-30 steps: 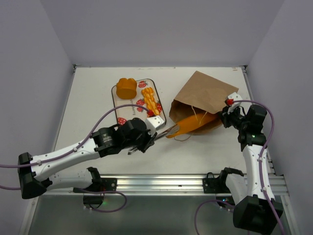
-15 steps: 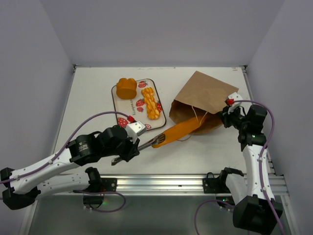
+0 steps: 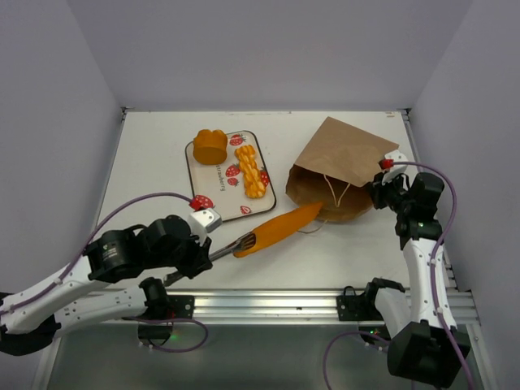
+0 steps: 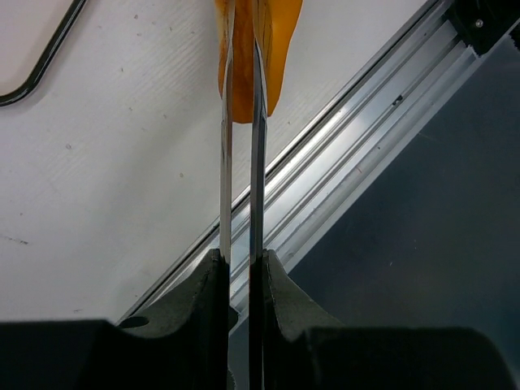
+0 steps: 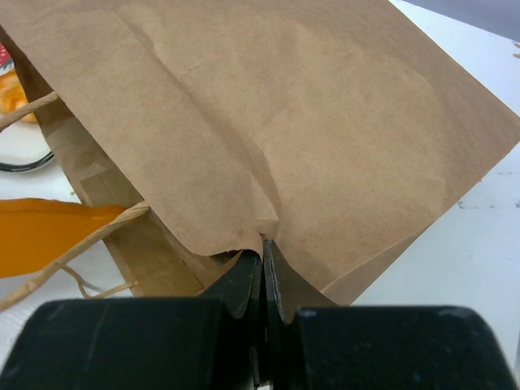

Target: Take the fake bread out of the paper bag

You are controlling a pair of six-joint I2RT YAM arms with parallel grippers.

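Bag (image 3: 341, 154): brown kraft paper, matt, creased; handles (image 5: 77, 231) of twisted paper cord. Baguette (image 3: 280, 228): glossy orange plastic, smooth. Tongs (image 4: 257, 162): polished metal, mirror-bright. Table (image 3: 154, 162): white, matt, lightly speckled. Rail (image 3: 268, 302): brushed silver metal.

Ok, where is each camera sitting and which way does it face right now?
Top external: fixed above and behind the bases, looking down on the table; left arm and right arm both show.
Left wrist: on the left arm, looking along the left pincer at the table's near edge; it clamps the tongs, which grip the baguette.
Right wrist: on the right arm, looking along the right pincer at the bag, whose edge it pinches.
Shared: baguette in all three; bag in top and right wrist.
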